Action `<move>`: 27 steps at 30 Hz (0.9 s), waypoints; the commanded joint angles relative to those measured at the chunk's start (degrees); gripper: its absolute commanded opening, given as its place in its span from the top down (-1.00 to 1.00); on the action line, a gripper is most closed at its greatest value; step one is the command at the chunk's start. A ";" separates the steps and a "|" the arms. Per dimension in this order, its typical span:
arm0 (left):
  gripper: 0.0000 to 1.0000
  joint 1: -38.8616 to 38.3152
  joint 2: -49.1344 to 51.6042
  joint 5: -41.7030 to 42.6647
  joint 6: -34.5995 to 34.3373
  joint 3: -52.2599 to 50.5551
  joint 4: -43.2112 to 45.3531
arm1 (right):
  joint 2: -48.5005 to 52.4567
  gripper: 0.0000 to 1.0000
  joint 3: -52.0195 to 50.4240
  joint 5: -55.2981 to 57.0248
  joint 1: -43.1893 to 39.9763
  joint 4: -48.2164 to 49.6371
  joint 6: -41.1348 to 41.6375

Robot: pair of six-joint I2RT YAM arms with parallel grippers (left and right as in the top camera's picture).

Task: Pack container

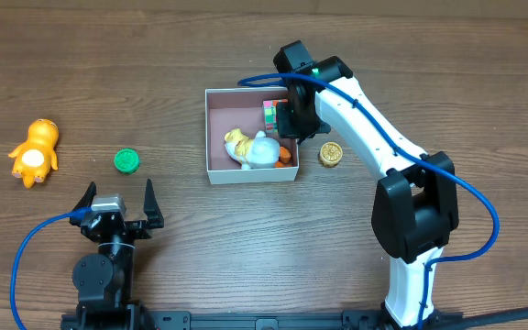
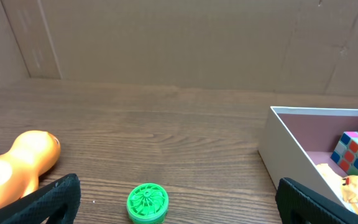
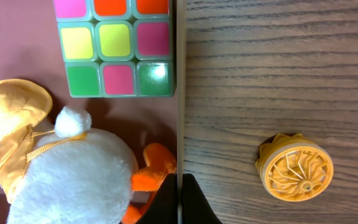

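The container (image 1: 250, 178) is a shallow white-walled square box with a pinkish floor, at the table's middle. Inside lie a white plush duck (image 1: 255, 148) and a colour cube (image 1: 271, 115). My right gripper (image 1: 293, 117) reaches down at the box's right side. In the right wrist view its gripper (image 3: 179, 186) is shut on the thin container wall (image 3: 180, 93), one finger inside beside the duck (image 3: 73, 180), one outside. My left gripper (image 1: 119, 192) stands wide open and empty near the front left. In the left wrist view the green disc (image 2: 147, 203) lies between its fingers.
An orange toy figure (image 1: 34, 151) lies at the far left, with a green disc (image 1: 126, 161) to its right. A yellow disc (image 1: 330, 154) sits just right of the box, close to the right arm. A cardboard wall (image 2: 179, 43) stands behind the table.
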 commanded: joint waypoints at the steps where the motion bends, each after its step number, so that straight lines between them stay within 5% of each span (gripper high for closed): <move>1: -1.00 0.24 -0.50 -0.37 1.25 -0.17 0.04 | -0.09 0.92 0.04 0.13 0.17 0.15 -0.59; 27: -1.00 0.24 -0.50 -0.37 1.25 -0.17 0.04 | -0.09 0.92 0.04 -2.47 0.94 0.22 4.00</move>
